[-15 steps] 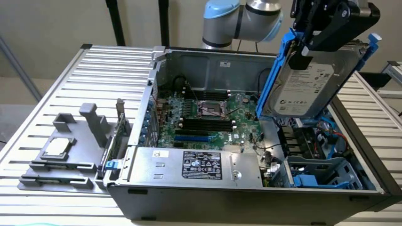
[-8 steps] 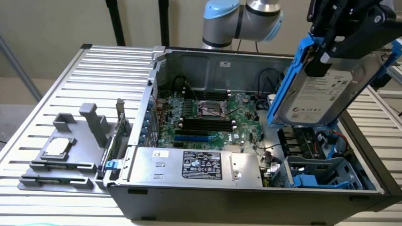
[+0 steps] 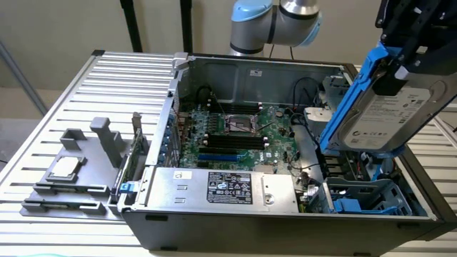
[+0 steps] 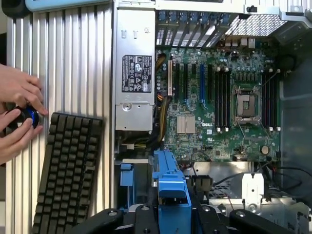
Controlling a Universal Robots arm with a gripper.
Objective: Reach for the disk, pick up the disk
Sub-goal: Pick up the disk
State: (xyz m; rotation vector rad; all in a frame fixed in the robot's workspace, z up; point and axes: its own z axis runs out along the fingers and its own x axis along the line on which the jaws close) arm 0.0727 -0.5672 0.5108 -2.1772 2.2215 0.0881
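Jaws clamped on the disk (image 3: 389, 115), gripping its blue caddy rail (image 4: 171, 187); gripper (image 3: 407, 51) body cut off at frame edge. Disk hangs tilted, lifted clear above the open computer case (image 3: 214, 227), over the drive bay (image 3: 364, 198). Motherboard (image 4: 219, 102) exposed. Keyboard (image 4: 66, 175) on bench (image 3: 78, 101); a person's hands (image 4: 17, 117) hold a small dark object, hard to identify.

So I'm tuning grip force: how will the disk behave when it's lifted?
The disk is a flat metal slab, so probably rigid and heavy for its size. It hangs tilted above the open case, so it might swing or slip. Its blue rails look plastic, likely flexing slightly.
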